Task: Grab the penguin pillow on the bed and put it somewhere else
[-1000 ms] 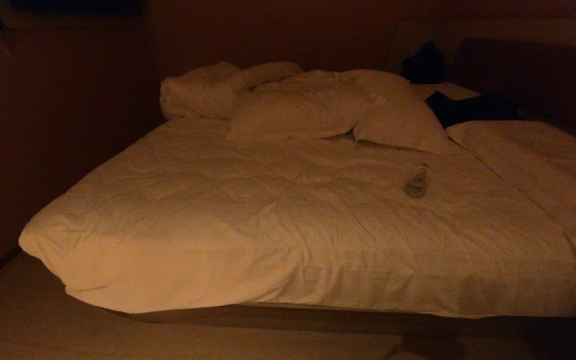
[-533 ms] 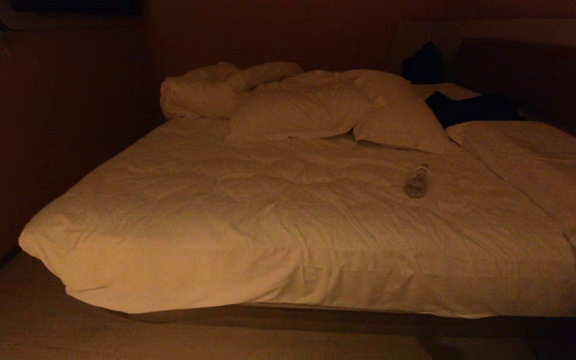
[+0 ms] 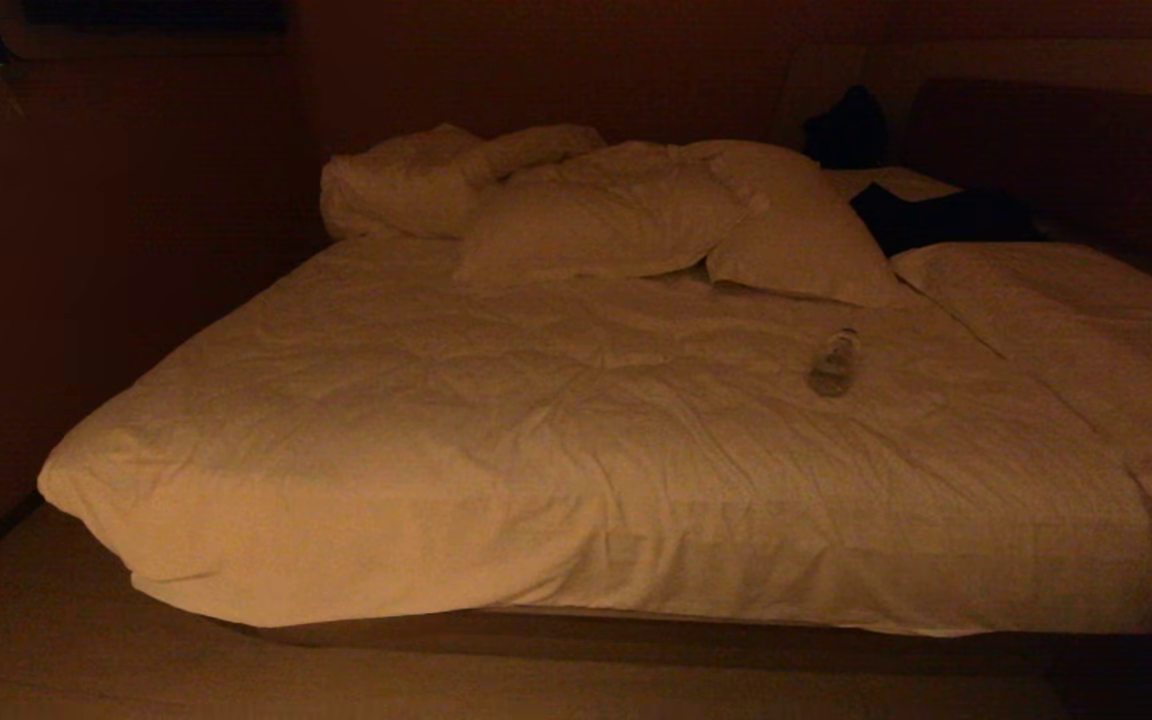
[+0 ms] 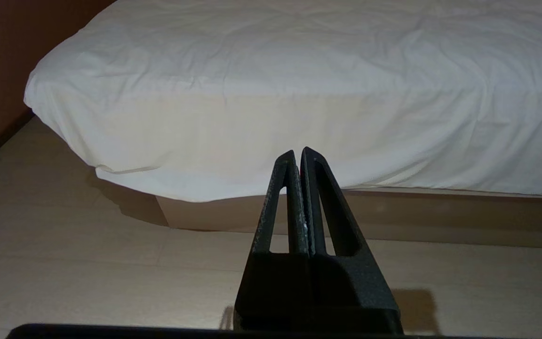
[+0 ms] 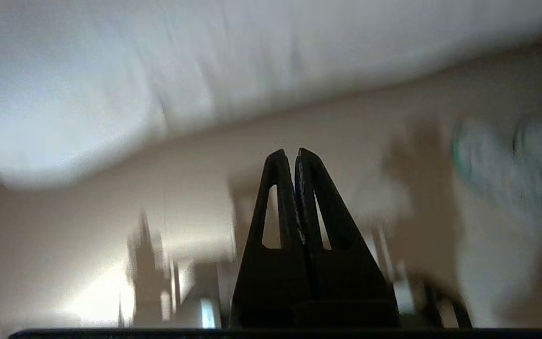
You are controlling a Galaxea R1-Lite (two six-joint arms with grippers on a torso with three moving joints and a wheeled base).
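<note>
The grey-blue penguin pillow cannot be made out with any certainty. In the right wrist view a blurred teal-grey patch (image 5: 511,160) sits off to one side on or near the floor, beside the edge of the white bedding; it may be the pillow, but the smear hides any print.

On the bed (image 3: 556,470), a wide low bed under a wrinkled white quilted duvet, only plain things show: 2 or more rumpled white pillows (image 3: 636,215) heaped at the head, a small clear plastic bottle (image 3: 834,363) lying on the duvet just below them, and dark clothing (image 3: 936,215) at the far right.

Neither arm appears in the head view. The right gripper (image 5: 288,153) has its 2 black fingers pressed together with nothing between them, pointing toward the floor by the bed. The left gripper (image 4: 297,153) is likewise closed and empty, facing the foot of the bed above pale wooden flooring (image 4: 87,263).

Judging by this, the move looks finished or nearly so: no penguin pillow remains on the bed.
</note>
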